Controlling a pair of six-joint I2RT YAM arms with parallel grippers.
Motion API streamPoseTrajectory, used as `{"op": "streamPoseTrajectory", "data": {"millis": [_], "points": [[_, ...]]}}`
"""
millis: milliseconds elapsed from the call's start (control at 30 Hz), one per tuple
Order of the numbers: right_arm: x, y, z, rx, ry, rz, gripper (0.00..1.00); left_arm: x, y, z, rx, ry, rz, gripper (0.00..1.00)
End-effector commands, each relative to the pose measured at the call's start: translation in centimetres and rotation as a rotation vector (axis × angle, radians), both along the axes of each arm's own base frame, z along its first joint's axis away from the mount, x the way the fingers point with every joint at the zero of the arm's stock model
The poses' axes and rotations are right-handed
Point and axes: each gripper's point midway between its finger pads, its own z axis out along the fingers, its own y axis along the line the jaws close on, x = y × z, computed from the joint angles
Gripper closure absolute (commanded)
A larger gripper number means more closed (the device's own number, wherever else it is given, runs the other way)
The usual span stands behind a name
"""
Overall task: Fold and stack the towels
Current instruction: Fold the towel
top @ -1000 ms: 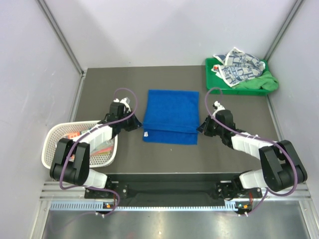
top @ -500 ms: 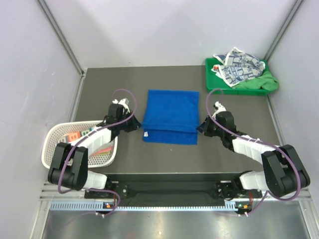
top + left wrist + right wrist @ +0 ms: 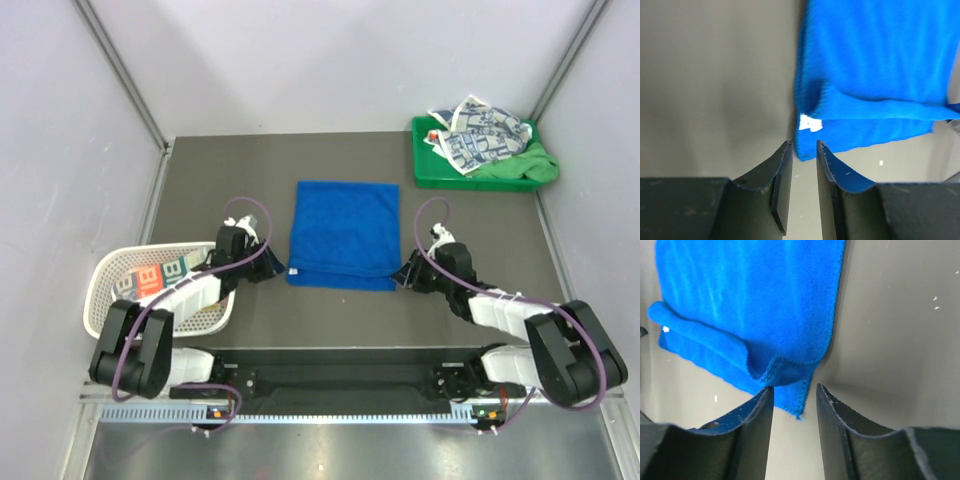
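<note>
Drawn back to the blue towel's (image 3: 345,232) near corners on the desk (image 3: 200,190), left fingers (image 3: 760,177) gape narrowly, right fingers (image 3: 837,432) wider, each astride a corner, gripping nothing.

Your two arms match: black joint housings and white shells along the links, on the left arm (image 3: 190,292) and the right arm (image 3: 495,308) alike. A purple cable (image 3: 243,206) loops over each wrist. The left hand (image 3: 803,146) has dark, curved fingers (image 3: 781,180) tapering to thin tips; the right hand (image 3: 792,390) shows pale scuff specks.
</note>
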Motion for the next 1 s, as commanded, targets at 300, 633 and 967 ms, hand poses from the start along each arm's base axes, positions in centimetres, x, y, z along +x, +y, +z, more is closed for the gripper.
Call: {"op": "streamPoseTrajectory", "data": {"millis": [300, 633, 967], "points": [[0.7, -0.8, 6.4, 0.0, -0.175, -0.058, 0.56, 4.3, -2.3, 6.9, -0.086, -0.19, 0.004, 0.7], [2.3, 1.6, 4.3, -0.074, -0.096, -0.034, 0.66, 9.0, -7.5, 5.1, 0.015, -0.153, -0.056, 0.69], [-0.2, 2.6, 2.2, -0.102, -0.058, -0.009, 0.7, 6.7, -9.9, 1.2, 0.078, -0.064, -0.127, 0.72]]}}
